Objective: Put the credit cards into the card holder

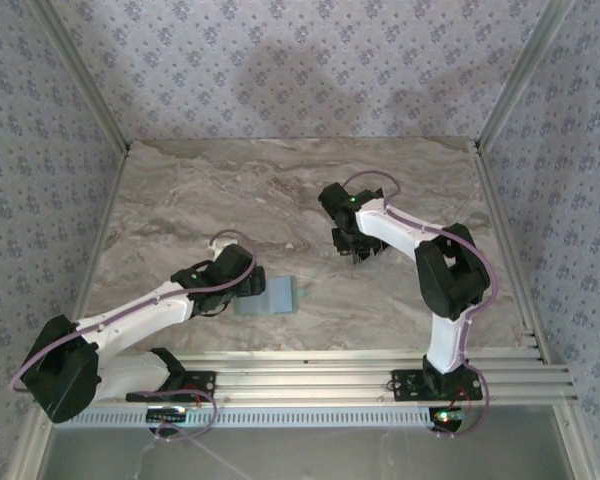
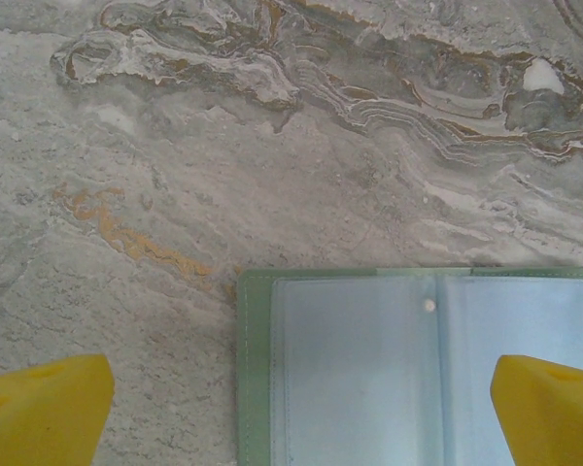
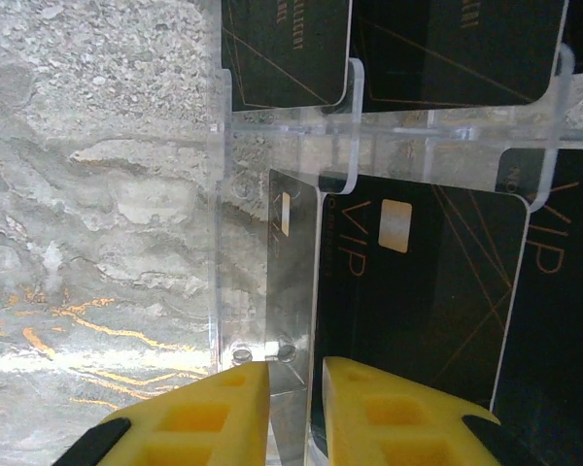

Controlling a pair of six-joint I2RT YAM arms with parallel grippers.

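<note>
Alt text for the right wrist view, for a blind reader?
The yellow-fingered end effector, jaws narrowly apart, sits at the left edge of a black, gold-lettered VIP card in a clear rack holding other cards, on a marble table.

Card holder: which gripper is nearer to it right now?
Left. The left gripper hangs right at the card holder, jaws wide open over it; the right gripper is far off at the clear card rack.
</note>
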